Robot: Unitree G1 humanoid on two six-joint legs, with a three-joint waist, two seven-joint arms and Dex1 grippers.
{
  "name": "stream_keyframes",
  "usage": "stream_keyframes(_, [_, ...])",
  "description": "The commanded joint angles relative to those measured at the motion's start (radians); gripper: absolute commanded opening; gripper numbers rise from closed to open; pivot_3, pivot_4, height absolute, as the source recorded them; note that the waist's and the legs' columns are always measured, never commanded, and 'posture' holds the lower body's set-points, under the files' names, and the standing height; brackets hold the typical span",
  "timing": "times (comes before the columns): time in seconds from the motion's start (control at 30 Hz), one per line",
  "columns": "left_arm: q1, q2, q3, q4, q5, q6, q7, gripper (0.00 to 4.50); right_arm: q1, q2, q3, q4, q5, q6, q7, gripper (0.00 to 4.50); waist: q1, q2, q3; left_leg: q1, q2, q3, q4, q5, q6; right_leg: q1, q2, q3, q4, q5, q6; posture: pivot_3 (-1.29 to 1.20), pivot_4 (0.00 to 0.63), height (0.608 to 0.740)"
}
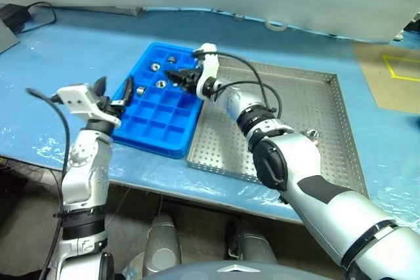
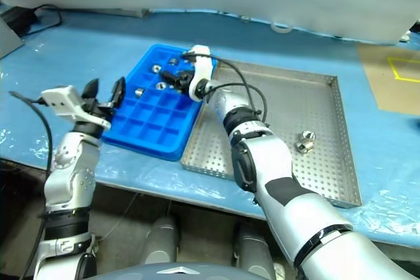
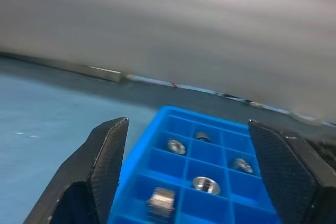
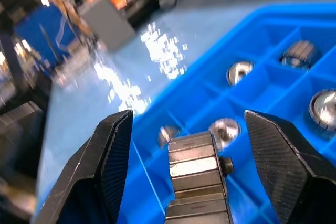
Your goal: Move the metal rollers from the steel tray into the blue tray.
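Note:
The blue tray point(image 1: 157, 113) lies left of the steel tray point(image 1: 298, 100). Several metal rollers point(image 1: 161, 84) sit in the blue tray's far compartments, one per cell point(image 3: 205, 184). More rollers point(image 2: 305, 141) lie in the steel tray near its right side. My right gripper point(image 1: 182, 77) hovers open over the blue tray's far right cells. A ribbed roller point(image 4: 197, 174) shows between its fingers point(image 4: 113, 156), touching neither. My left gripper point(image 1: 115, 90) is open and empty at the blue tray's left edge, pointing across it.
A dark cable point(image 1: 33, 12) and a grey box edge lie at the table's far left. A white ring point(image 1: 276, 25) rests by the back wall. Brown board with yellow tape point(image 1: 394, 73) is at the right. The table's front edge runs just below both trays.

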Motion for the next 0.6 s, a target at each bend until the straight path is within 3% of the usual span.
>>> stream_keyframes(0.03, [-0.052, -0.004, -0.052, 0.045, 0.03, -0.021, -0.049, 3.94, -0.036, -0.014, -0.095, -0.071, 0.123, 0.081, 0.017, 3.52, -0.008, 0.0, 0.0, 0.0, 0.0, 0.0, 0.0, 0.0, 0.0, 0.0, 0.0, 0.0, 0.0, 0.0, 0.0, -0.04, 0.15, 0.74])
stream_keyframes(0.23, [-0.12, -0.041, -0.107, 0.145, 0.03, -0.04, -0.133, 3.94, -0.01, -0.005, -0.145, -0.176, 0.224, 0.222, 0.034, 3.52, -0.041, 0.0, 0.0, 0.0, 0.0, 0.0, -0.001, 0.0, 0.001, 0.0, 0.0, 0.0, 0.0, 0.001, 0.002, -0.15, 0.15, 0.74])
stream_keyframes(0.6, [-0.24, -0.129, -0.11, 0.296, -0.098, 0.022, -0.318, 3.94, 0.181, 0.012, -0.057, -0.499, 0.251, 0.379, -0.033, 3.52, -0.071, 0.0, 0.0, 0.0, -0.001, 0.001, -0.001, 0.002, 0.004, 0.0, 0.0, 0.001, -0.001, 0.002, 0.001, -0.28, 0.15, 0.74])
